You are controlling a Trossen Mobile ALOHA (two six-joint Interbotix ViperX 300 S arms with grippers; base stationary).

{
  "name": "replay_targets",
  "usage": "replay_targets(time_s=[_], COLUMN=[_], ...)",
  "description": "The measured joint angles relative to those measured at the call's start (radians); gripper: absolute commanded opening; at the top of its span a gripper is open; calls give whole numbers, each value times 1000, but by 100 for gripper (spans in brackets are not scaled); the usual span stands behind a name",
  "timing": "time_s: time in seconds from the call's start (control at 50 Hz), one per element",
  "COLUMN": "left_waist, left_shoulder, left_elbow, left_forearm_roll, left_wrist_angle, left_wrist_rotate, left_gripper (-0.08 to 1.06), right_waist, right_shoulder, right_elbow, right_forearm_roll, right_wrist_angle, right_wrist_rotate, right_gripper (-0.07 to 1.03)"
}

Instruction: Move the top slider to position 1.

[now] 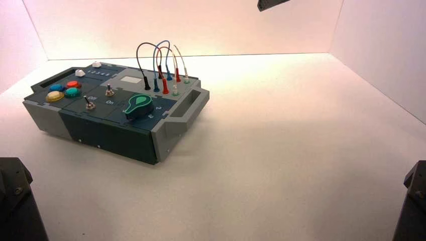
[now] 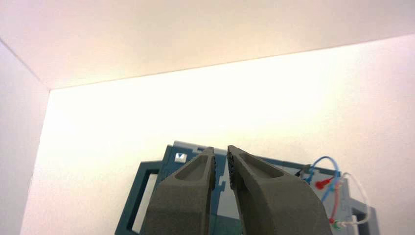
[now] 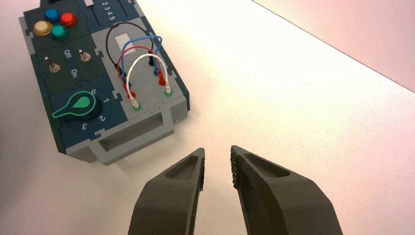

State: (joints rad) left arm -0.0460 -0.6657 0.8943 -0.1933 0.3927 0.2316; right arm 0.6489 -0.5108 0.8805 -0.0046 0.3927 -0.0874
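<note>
White top slider (image 1: 96,64) waits untouched at the box's (image 1: 115,135) eleven o'clock corner, since both parted pincers, left (image 2: 221,161) and right (image 3: 218,164), hang clear.

Both the left end effector (image 2: 221,169) and right end effector (image 3: 218,164) have dark grey, wedge-shaped fingers with seemingly ridged inner pads.

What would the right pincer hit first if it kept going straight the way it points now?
Probably the box's grey handle end, just ahead of the open right pincer, before the white wire. Depth is unclear, so it may meet bare table first.
</note>
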Motion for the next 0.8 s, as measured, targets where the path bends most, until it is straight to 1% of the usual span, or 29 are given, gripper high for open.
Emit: replay_targets(time_s=[0.1, 0.26, 0.34, 0.8], left_waist=[-15, -57, -66, -69], left_shoulder=[3, 28, 29, 3], left_elbow=[15, 15, 15, 15], left_forearm_roll=[0, 2, 3, 5], left_wrist_angle=[-20, -25, -25, -34], left_wrist_rotate=[0, 5, 9, 9], left_gripper=[28, 29, 29, 29], right_waist=[-6, -28, -34, -35], right_shoulder=[18, 32, 32, 31], right_elbow=[0, 0, 0, 21], right_forearm_roll=[2, 0, 0, 0], right_wrist_angle=[-2, -3, -9, -34], right_wrist_rotate=[2, 0, 0, 2], right_gripper=[31, 31, 31, 31])
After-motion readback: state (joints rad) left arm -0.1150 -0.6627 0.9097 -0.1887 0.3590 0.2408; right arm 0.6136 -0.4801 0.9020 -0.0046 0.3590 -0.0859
